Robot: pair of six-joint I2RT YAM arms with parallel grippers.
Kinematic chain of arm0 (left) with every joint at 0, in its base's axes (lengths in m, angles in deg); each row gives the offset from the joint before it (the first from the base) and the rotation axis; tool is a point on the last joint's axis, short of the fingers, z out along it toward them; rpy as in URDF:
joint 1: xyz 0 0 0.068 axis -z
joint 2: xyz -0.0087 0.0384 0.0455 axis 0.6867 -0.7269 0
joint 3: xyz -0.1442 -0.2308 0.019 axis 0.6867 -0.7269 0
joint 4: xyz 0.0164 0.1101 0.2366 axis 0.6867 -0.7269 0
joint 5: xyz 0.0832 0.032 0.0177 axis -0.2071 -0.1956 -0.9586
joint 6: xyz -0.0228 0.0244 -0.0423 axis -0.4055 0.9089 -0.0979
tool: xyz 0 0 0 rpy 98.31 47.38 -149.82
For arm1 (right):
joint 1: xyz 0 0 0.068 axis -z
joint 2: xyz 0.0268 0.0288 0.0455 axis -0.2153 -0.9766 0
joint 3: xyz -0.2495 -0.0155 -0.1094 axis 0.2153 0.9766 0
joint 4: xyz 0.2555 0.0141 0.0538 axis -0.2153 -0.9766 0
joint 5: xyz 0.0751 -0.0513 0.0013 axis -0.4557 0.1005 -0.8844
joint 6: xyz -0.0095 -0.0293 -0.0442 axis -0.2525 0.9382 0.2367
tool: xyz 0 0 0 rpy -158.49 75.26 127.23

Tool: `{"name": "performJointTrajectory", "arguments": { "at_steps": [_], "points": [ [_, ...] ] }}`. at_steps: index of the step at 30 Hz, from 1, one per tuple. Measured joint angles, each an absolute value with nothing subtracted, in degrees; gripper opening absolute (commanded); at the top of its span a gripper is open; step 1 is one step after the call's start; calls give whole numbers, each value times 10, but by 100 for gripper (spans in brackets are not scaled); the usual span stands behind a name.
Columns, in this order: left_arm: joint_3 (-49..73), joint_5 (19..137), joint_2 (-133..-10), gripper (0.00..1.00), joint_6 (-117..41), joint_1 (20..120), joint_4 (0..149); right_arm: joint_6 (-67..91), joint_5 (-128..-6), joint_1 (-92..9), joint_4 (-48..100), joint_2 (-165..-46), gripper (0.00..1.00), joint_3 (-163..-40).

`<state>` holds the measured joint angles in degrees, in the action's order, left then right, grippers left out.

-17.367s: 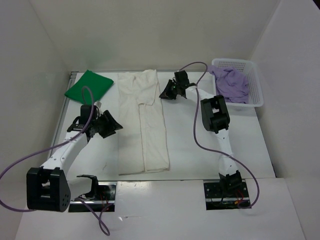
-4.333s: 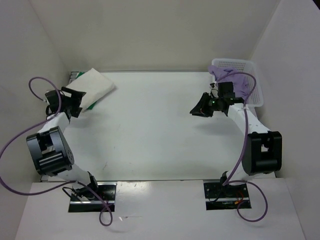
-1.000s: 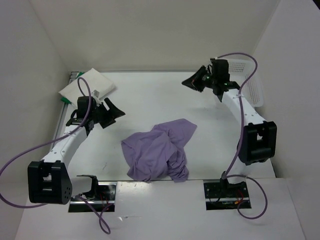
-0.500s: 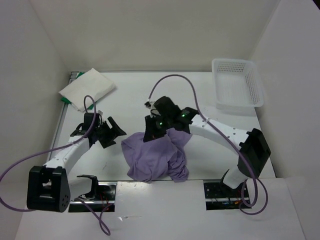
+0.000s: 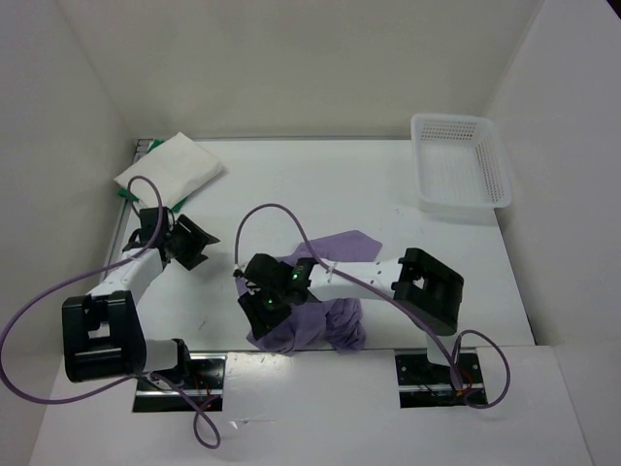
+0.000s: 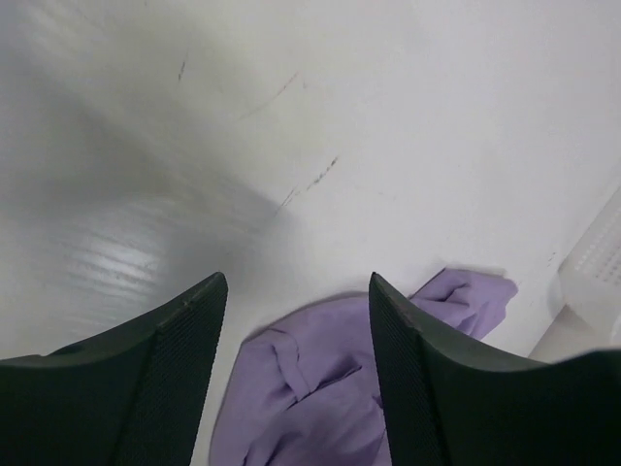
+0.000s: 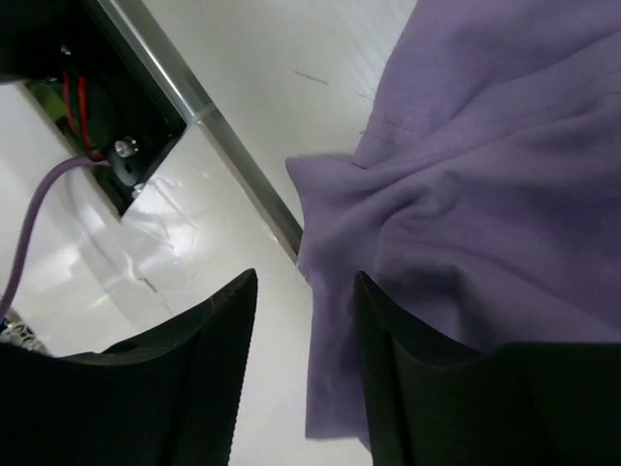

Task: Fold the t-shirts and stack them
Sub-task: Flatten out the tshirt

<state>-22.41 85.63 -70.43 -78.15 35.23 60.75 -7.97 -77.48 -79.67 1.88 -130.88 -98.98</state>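
Note:
The lavender t-shirt [image 5: 342, 254] lies crumpled at the table's near middle. My right gripper [image 5: 262, 303] hovers open over its near-left edge. In the right wrist view the shirt [image 7: 466, 184] has its hem lying between the spread fingers of the right gripper [image 7: 303, 280], which grip nothing. My left gripper [image 5: 201, 244] is open to the left of the shirt, apart from it. In the left wrist view the left gripper [image 6: 296, 283] frames the shirt [image 6: 320, 388] ahead. The folded white t-shirt [image 5: 173, 170] rests on the green t-shirt [image 5: 125, 194] at the back left.
A white lattice basket [image 5: 462, 163] stands at the back right. The table's near edge has a metal strip [image 7: 209, 116], close to the right gripper. White walls enclose the table on three sides.
The right arm swung from the back right, near the basket, across to the lavender shirt's near-left edge, and its jaws opened. The left gripper drew back to the left.

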Motion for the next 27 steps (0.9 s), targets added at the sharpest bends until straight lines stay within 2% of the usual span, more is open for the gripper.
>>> {"name": "performJointTrajectory", "arguments": {
  "at_steps": [6, 10, 16, 19, 20, 21, 23, 24, 25, 27],
  "points": [
    [-215, 870, -715, 67, -797, 335, 623, -92, -716, -837, 40, -1332, 58, -1004],
    [-220, 877, -715, 68, -804, 330, 628, -108, -666, -858, 59, -1361, 58, -1029],
    [-215, 883, -695, 68, -790, 265, 612, -132, -608, -869, 61, -1391, 58, -1035],
    [-210, 887, -688, 68, -779, 263, 609, -136, -571, -873, 58, -1406, 43, -1055],
    [-210, 890, -687, 68, -778, 263, 609, -140, -556, -876, 54, -1414, 36, -1062],
    [-210, 893, -687, 68, -778, 264, 607, -143, -543, -880, 52, -1418, 23, -1068],
    [-211, 899, -685, 68, -778, 264, 604, -153, -519, -887, 51, -1425, 13, -1075],
    [-211, 901, -682, 68, -776, 264, 604, -159, -507, -890, 49, -1425, 4, -1076],
    [-212, 903, -677, 68, -774, 264, 602, -162, -499, -892, 46, -1425, 1, -1076],
    [-216, 908, -664, 67, -764, 264, 596, -170, -487, -893, 40, -1423, 1, -1076]
  ]
}}
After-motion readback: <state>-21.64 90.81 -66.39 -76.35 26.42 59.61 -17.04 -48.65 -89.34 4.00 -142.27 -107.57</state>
